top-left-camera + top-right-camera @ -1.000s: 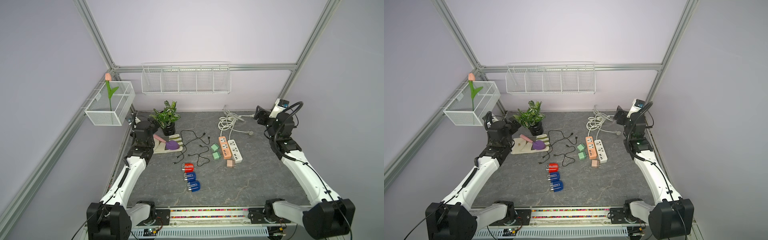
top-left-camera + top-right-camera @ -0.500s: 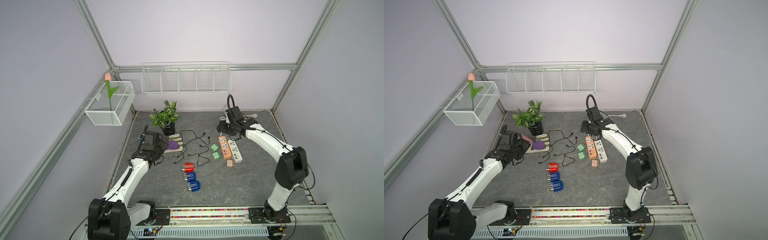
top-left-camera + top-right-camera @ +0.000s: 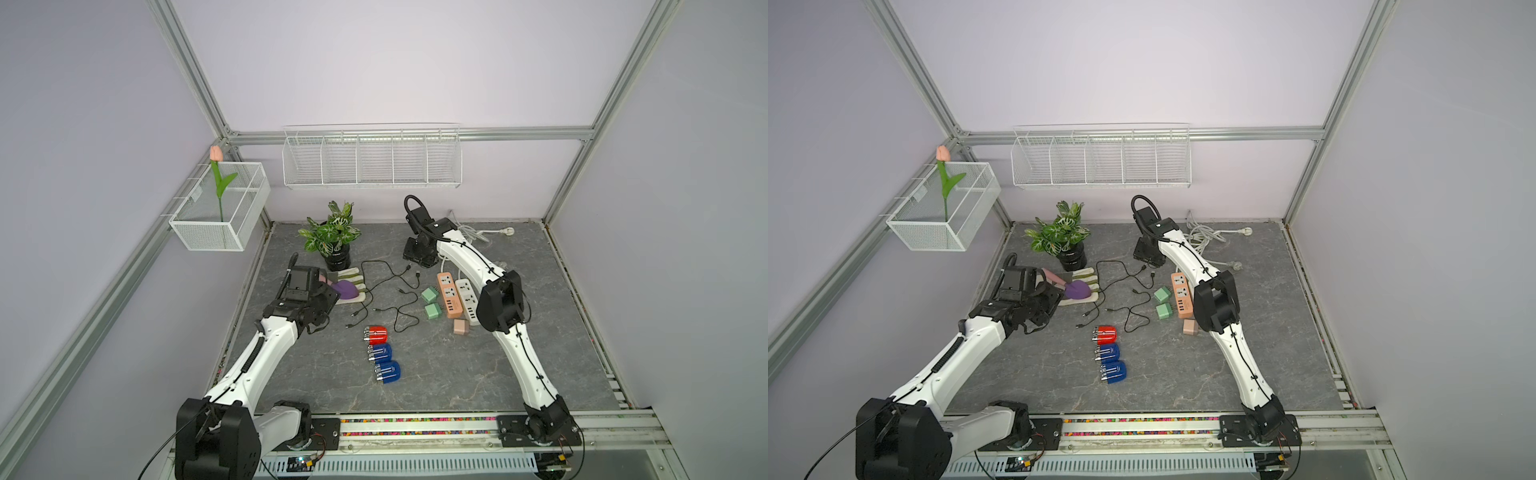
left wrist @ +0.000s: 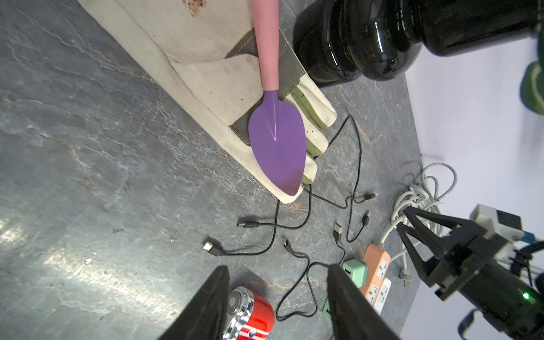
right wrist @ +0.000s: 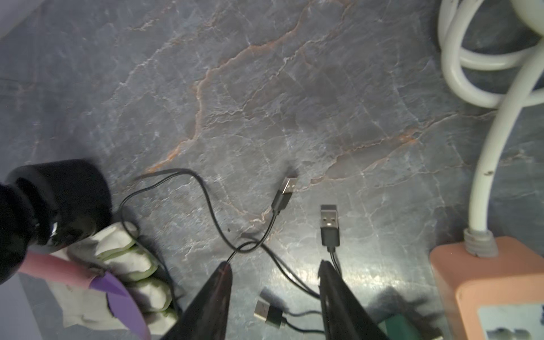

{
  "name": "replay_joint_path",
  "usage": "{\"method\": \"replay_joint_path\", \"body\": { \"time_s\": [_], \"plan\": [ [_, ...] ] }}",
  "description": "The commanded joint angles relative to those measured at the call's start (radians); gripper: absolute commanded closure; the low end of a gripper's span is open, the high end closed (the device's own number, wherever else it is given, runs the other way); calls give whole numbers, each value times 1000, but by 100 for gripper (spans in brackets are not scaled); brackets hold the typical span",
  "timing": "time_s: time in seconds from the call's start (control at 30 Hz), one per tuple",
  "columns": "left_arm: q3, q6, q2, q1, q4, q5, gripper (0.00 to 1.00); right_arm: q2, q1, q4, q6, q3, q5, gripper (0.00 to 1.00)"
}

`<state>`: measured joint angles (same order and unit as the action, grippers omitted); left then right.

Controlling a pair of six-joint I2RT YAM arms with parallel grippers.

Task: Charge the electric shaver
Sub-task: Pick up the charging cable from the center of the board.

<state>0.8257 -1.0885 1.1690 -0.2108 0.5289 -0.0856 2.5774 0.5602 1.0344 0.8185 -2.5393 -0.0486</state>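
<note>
Left gripper [image 4: 278, 267] jaws apart, empty — right gripper [image 5: 274, 263] likewise — red shaver [image 4: 251, 315] print unreadable

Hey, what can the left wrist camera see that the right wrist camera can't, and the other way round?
Only the left wrist view: the red shaver, the white power strip, and the right gripper seen from outside. Only the right wrist view: no new object, just a closer look at the USB plugs. Both: purple trowel, glove, black pot, black cables, orange power strip, white cord.
</note>
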Motion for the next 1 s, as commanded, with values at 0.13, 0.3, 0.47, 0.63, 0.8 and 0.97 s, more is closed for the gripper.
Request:
{"method": "replay_joint_path", "body": {
  "time_s": [0.13,0.3,0.47,0.63,0.8,0.97],
  "plan": [
    [57,-4,8,-7,59,0,45,100,7,99,71,-104,-33,52],
    [82,33,16,-10,79,3,45,126,9,41,89,-104,-23,54],
    [93,42,18,-12,96,12,46,146,9,35,120,-104,-37,54],
    [102,44,20,-12,103,20,46,171,14,27,124,-107,-86,54],
    [100,43,19,-12,109,22,47,207,17,-10,113,-123,-96,56],
    [96,42,11,-12,121,23,47,225,24,15,132,-132,-95,64]
  ]
}}
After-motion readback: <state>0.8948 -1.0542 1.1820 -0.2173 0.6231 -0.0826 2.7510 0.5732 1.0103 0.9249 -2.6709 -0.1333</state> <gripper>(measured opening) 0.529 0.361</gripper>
